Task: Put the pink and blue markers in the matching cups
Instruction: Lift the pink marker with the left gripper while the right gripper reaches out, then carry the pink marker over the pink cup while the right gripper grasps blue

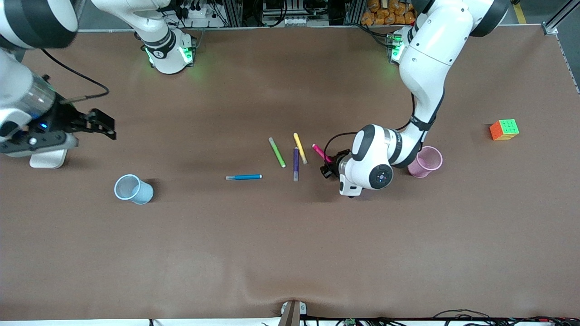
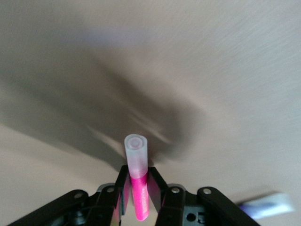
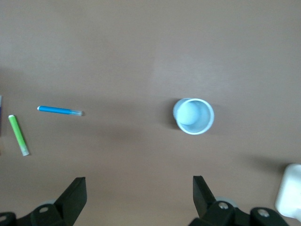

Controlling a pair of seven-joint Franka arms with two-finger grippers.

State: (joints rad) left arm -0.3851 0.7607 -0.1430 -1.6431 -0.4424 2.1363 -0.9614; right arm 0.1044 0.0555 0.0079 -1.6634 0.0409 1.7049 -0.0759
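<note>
A: Where is the pink marker (image 1: 318,151)?

B: Pinched in the left gripper (image 1: 327,165), down near the bench (image 1: 290,253), beside the yellow pen (image 1: 300,148) and the purple pen (image 1: 296,164). In the left wrist view the fingers (image 2: 122,188) are clamped on the pink barrel, and its pale cap (image 2: 136,155) sticks out past them.

A: How is that arm posed?

B: It reaches from its base down toward the middle of the bench, elbow bent, with the wrist low and turned sideways so the gripper points toward the pens. The pink cup (image 1: 425,161) stands upright just beside its forearm, toward the left arm's end.

A: And the blue marker (image 1: 244,177)?

B: Lying flat on the bench, nearer the front camera than the green pen (image 1: 277,152), apart from the other pens. The blue cup (image 1: 132,189) stands toward the right arm's end, well apart from it.

A: The other arm?

B: It is moving. The right gripper (image 1: 97,123) hangs in the air over that end of the bench, fingers spread wide and holding nothing.

A: Anything else?

B: A coloured puzzle cube (image 1: 504,129) sits near the left arm's end.
</note>
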